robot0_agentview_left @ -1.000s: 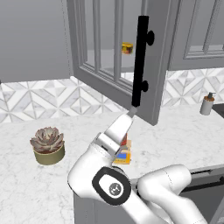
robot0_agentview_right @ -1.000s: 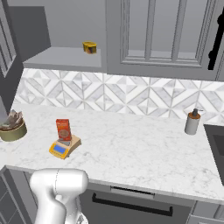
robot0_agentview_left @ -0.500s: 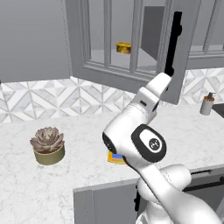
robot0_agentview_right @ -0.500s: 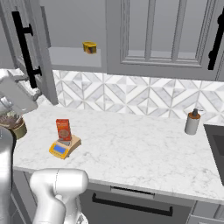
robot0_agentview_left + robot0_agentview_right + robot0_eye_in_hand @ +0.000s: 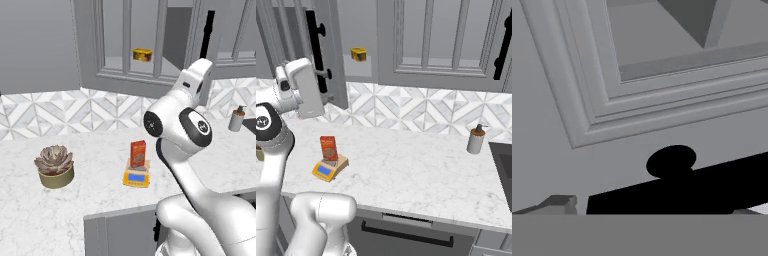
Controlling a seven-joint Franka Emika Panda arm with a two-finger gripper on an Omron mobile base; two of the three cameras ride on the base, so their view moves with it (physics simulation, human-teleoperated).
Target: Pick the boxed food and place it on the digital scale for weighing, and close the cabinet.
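White marble counter (image 5: 421, 170) runs beneath grey wall cabinets and a diamond-patterned tile backsplash (image 5: 416, 107). Compared with half a second ago, the cabinet (image 5: 135, 45) door has swung further toward closed, and the arm has followed its black bar handle (image 5: 315, 47). The gripper (image 5: 306, 90) sits just beside that handle, jaws spread wide, holding nothing. The boxed food (image 5: 138, 153) stands upright on the digital scale (image 5: 136, 177) near the counter's front edge. A potted succulent (image 5: 54, 166) stands toward the left end, a soap dispenser (image 5: 475, 139) toward the right, a yellow tin (image 5: 142, 54) on the cabinet shelf.
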